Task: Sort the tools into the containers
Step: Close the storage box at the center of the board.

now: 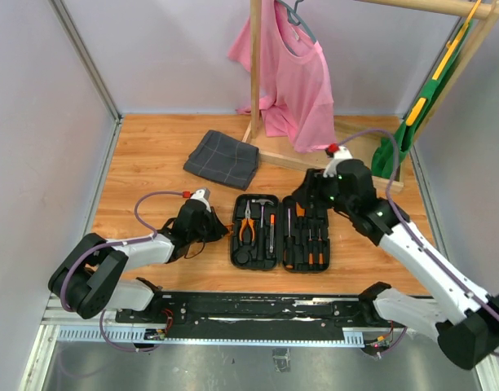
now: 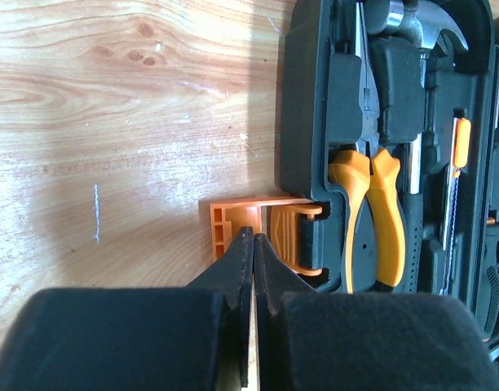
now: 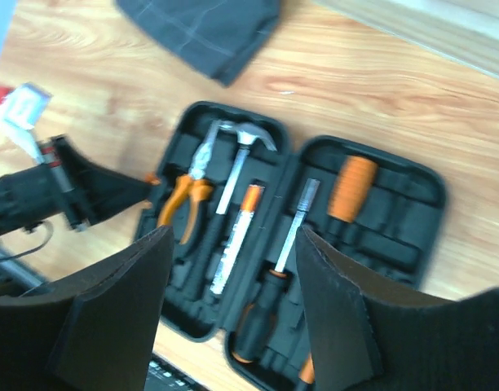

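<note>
While closed at case (image 2: 299, 122) edge clasp (image 2: 233, 221), left hand (image 2: 251, 241)

I find no text, label, brand, number or sign that I can read in any of my three views. The only candidate is a small white piece (image 3: 25, 106) on the other arm, up and far to the left of my right gripper (image 3: 233, 236) in the right wrist view. It is too blurred for me to tell whether it carries any print.
</note>
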You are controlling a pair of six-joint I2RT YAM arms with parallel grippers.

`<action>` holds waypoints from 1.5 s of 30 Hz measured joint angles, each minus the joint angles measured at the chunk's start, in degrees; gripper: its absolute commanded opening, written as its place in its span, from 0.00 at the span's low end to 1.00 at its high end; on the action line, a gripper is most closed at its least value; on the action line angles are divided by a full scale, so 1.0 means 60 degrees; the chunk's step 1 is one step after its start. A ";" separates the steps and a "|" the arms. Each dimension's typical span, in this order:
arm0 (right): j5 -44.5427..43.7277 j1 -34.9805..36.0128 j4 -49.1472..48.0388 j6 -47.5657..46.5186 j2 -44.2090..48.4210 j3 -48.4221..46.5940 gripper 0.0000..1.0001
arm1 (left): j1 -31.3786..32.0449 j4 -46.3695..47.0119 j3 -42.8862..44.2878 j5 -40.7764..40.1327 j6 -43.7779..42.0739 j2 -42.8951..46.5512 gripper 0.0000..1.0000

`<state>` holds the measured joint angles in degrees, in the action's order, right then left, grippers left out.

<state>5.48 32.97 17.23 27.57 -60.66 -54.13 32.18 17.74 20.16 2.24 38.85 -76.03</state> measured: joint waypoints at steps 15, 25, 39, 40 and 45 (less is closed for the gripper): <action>0.1104 -0.4481 0.0929 -0.0160 0.0769 0.3246 0.80 | 0.0007 0.0011 0.0000 0.0055 -0.0015 -0.0018 0.00; 0.4302 -0.5577 -0.1086 0.0018 -0.0885 0.4328 0.80 | 0.0007 0.0011 0.0000 0.0055 -0.0015 -0.0018 0.01; 0.6156 -0.5588 -0.2823 0.0393 -0.1723 0.4787 0.75 | 0.0007 0.0022 0.0000 0.0055 -0.0015 -0.0033 0.00; 0.6156 -0.5588 -0.2820 0.0382 -0.1606 0.4787 0.74 | 0.0007 0.0029 0.0000 0.0055 -0.0015 -0.0036 0.00; 0.6164 -0.5584 -0.2590 0.0262 -0.0922 0.4703 0.73 | 0.0007 0.0124 0.0015 0.0047 -0.0011 -0.0120 0.01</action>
<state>42.46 -0.54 1.69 29.15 -66.19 -25.91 32.23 18.48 20.25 2.52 38.79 -76.75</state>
